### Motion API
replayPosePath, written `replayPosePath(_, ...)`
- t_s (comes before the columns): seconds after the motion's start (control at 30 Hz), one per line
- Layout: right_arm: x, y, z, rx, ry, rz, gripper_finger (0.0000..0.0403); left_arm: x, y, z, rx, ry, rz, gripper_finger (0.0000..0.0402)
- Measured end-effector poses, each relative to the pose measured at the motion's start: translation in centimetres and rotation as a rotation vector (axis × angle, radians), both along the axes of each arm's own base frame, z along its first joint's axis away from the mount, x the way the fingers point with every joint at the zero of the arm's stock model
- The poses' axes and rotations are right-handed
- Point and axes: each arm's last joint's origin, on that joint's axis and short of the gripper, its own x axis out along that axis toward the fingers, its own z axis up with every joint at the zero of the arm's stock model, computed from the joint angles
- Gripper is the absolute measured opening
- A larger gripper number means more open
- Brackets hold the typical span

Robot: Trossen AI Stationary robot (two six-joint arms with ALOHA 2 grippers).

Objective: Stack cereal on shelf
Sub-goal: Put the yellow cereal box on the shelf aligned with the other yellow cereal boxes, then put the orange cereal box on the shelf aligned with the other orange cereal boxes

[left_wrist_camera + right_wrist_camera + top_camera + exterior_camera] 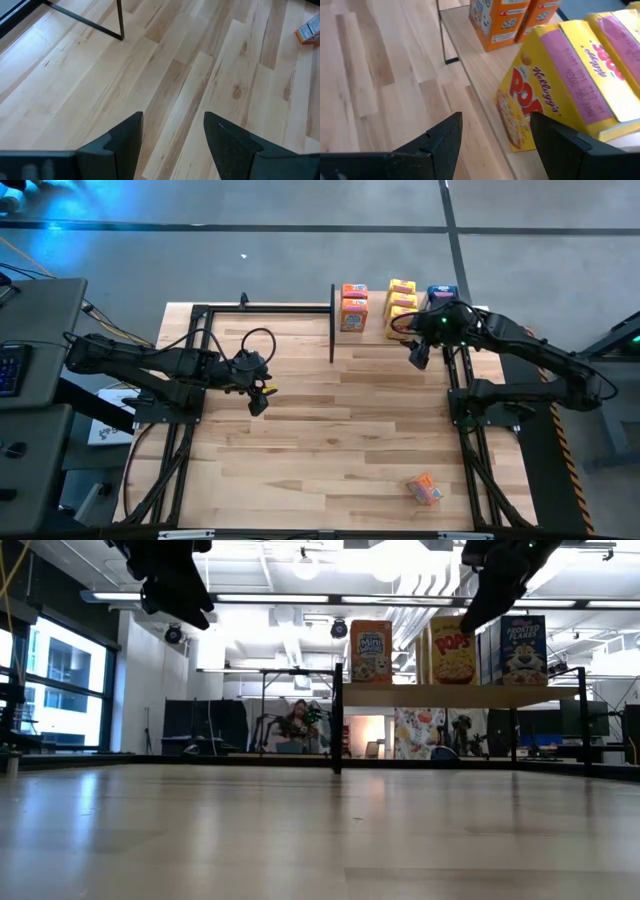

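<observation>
Cereal boxes, orange [354, 307], yellow [402, 304] and blue [441, 294], stand on the shelf [375, 332] at upper centre-right of the high view, and one more box [424, 489] lies on the counter [330, 450] at lower right. The right gripper [420, 357] hangs just below the yellow boxes, fingers released and empty. The left gripper [257, 399] waits at left of centre, fingers apart, grasping nothing.

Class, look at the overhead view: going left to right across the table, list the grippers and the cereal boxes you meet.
left gripper → orange boxes → yellow boxes → right gripper and loose box lying on the table, about level → blue box
</observation>
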Motion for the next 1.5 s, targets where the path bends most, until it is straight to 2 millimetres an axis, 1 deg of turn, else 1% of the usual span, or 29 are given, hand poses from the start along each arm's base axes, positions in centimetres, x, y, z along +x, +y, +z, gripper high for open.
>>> replayPosePath(0.2, -0.3, 1.2, 0.6, 0.014, -0.044, 0.034, 0.0227, 0.0, 0.0, 0.0, 0.000, 0.000, 0.000, 0.0200)
replayPosePath(0.37, -0.5, 2.7, 2.2, 0.054, -0.054, 0.022, 0.0227, 0.0, 0.0, 0.0, 0.000, 0.000, 0.000, 0.0200)
replayPosePath(0.47, -0.6, 3.7, 2.8, 0.103, -0.060, 0.001, 0.0227, 0.0, 0.0, 0.0, 0.000, 0.000, 0.000, 0.0200)
replayPosePath(0.53, -0.8, 4.3, 2.9, 0.166, -0.059, -0.027, 0.0227, 0.0, 0.0, 0.0, 0.000, 0.000, 0.000, 0.0200)
replayPosePath(0.73, -1.2, 6.5, 2.3, 0.421, -0.019, -0.101, 0.0227, 0.0, 0.0, 0.0, 0.000, 0.000, 0.000, 0.0200)
replayPosePath(0.9, -0.5, 8.9, 1.9, 0.595, 0.024, -0.099, 0.0227, 0.0, 0.0, 0.0, 0.000, 0.000, 0.000, 0.0200)
replayPosePath(1.23, 1.0, 13.2, 1.4, 0.737, 0.019, -0.148, 0.0227, 0.0, 0.0, 0.0, 0.000, 0.000, 0.000, 0.0200)
replayPosePath(1.5, 1.8, 17.2, -0.1, 0.856, 0.116, -0.250, 0.0227, 0.0, 0.0, 0.0, 0.000, 0.000, 0.000, 0.0200)
